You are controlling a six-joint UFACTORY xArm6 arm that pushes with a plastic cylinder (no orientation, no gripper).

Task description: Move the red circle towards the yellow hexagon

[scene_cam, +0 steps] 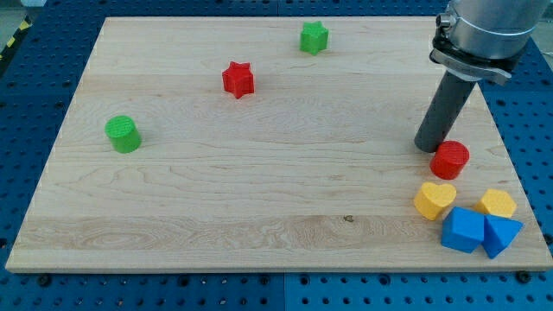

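Observation:
The red circle (450,160) sits near the view's right edge of the wooden board. The yellow hexagon (498,203) lies below and to the right of it, apart from it. My tip (429,147) rests on the board touching the red circle's upper left side. The dark rod rises from there toward the view's top right.
A yellow heart (435,199) lies just below the red circle. A blue cube (464,230) and a blue wedge-like block (501,235) crowd the hexagon. A red star (238,79), a green star (314,37) and a green cylinder (123,134) lie further left.

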